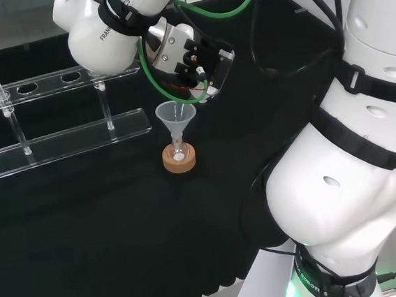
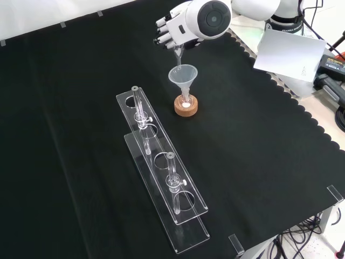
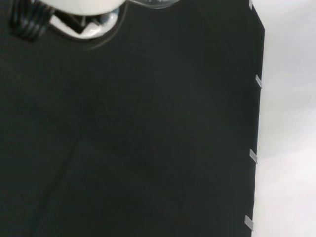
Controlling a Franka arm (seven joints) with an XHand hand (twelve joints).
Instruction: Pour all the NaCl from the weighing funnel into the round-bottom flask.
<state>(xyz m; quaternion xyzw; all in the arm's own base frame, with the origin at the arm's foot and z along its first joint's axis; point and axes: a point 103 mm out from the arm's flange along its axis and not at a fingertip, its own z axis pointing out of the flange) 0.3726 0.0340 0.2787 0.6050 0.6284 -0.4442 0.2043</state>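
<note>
The hand [image 2: 173, 29] curls around a clear weighing funnel [image 2: 178, 51], tipped spout-down just above a plastic funnel [image 2: 183, 76] seated in the round-bottom flask [image 2: 186, 103] on its cork ring [image 2: 186, 108]. A clear tube rack [image 2: 161, 162] stands near the flask on the bench [image 2: 259, 162], apart from it.

I read this as lab, robotics test bench with chemistry ware. Surface [image 2: 81, 135] draped in black cloth with scalloped edge. Clear acrylic tube rack [image 2: 161, 178] with round holes stands on it, beside clear conical funnel [image 2: 183, 76] seated in small flask [image 2: 186, 102] on cork ring stand [image 2: 186, 106]. My white arm's links [image 1: 340, 170] and cables [image 2: 302, 237] crowd bench edge.
</note>
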